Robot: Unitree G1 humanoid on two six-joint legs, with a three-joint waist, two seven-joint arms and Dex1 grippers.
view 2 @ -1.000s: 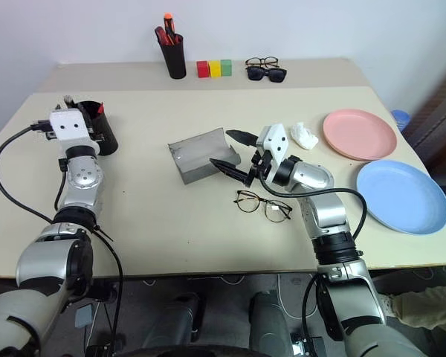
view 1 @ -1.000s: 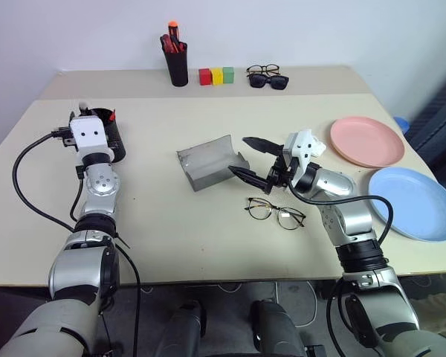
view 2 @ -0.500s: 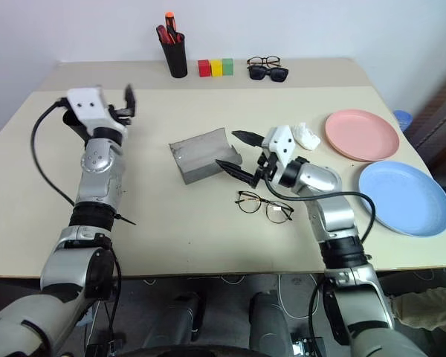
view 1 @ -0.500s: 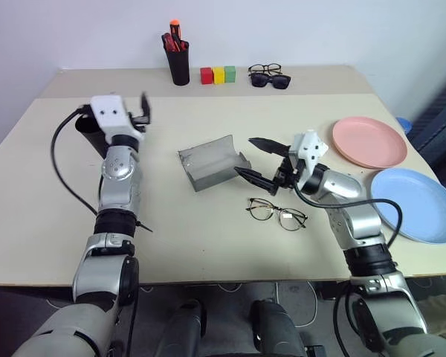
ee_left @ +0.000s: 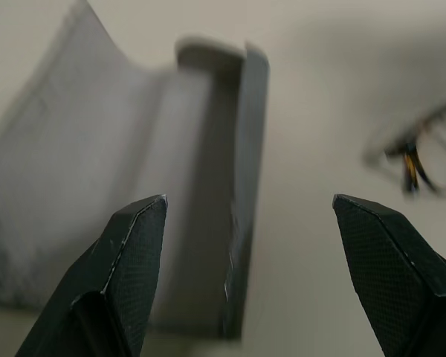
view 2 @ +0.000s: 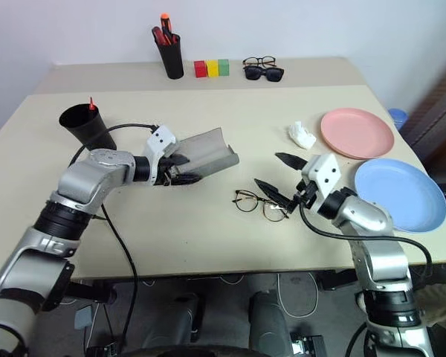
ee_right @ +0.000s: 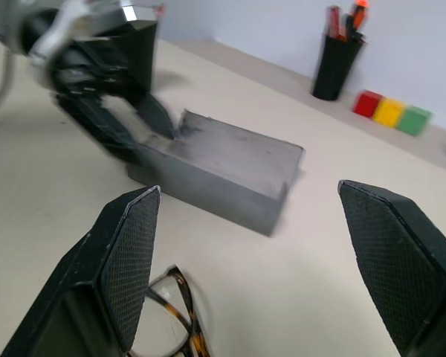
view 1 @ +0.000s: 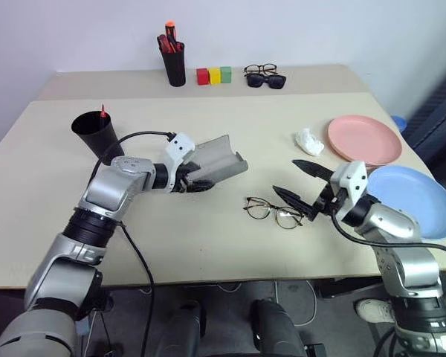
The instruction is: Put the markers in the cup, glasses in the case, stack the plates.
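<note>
Grey open case (view 1: 212, 158) lies between both pincers; left pincer (view 1: 195, 178) gapes empty at its end, right pincer (view 1: 295, 181) gapes empty just beside the wire-frame glasses (view 1: 275, 212).

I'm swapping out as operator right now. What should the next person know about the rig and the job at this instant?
Left gripper: open, at the open grey case.
Right gripper: open, empty, beside the glasses on the table.
Cup: a red marker tip shows inside.
Pink plate and blue plate: side by side, unstacked.
Left: glasses into case, stack plates.
</note>
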